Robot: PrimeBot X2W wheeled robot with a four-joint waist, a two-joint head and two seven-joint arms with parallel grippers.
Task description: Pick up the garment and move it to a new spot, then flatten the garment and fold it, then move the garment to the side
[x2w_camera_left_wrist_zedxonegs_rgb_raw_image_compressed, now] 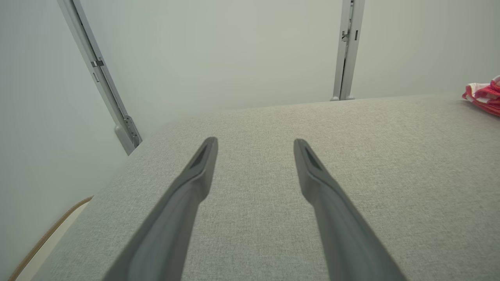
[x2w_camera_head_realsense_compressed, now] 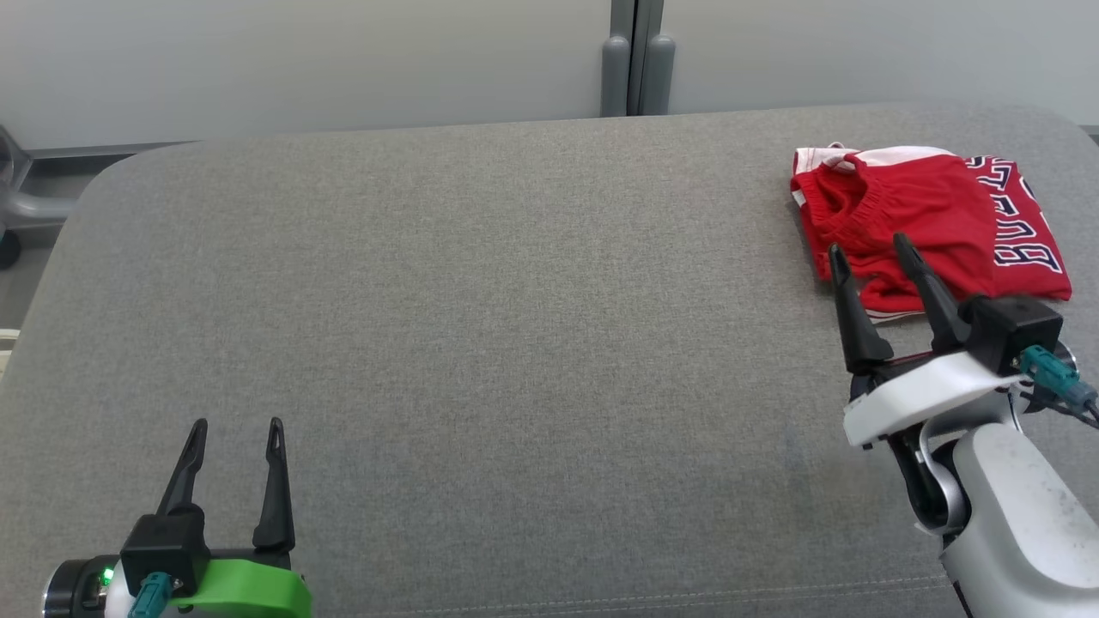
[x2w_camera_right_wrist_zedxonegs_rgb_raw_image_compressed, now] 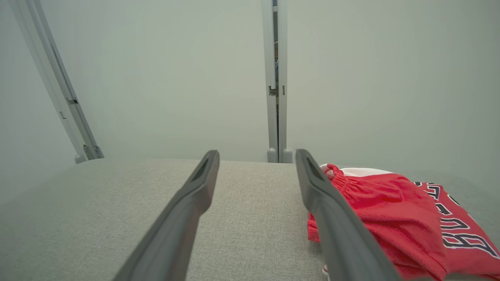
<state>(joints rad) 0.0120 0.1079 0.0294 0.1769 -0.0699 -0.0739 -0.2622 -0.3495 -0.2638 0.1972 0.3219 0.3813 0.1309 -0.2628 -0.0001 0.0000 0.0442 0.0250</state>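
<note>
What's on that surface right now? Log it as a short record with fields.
surface: grey fabric-covered top
garment: red shorts, white trim, dark lettering, lying at far right
left hand: open, empty, near left
right hand: open, empty, fingertips at garment's near edge, contact unclear

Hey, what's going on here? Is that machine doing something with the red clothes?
A two-armed robot is working over a grey padded surface. A red garment with white trim and dark lettering lies loosely folded at the far right. The right gripper is at its near edge, fingers open, gripping nothing. The left gripper, also open, hangs over bare fabric at the near left, well away from the garment.
</note>
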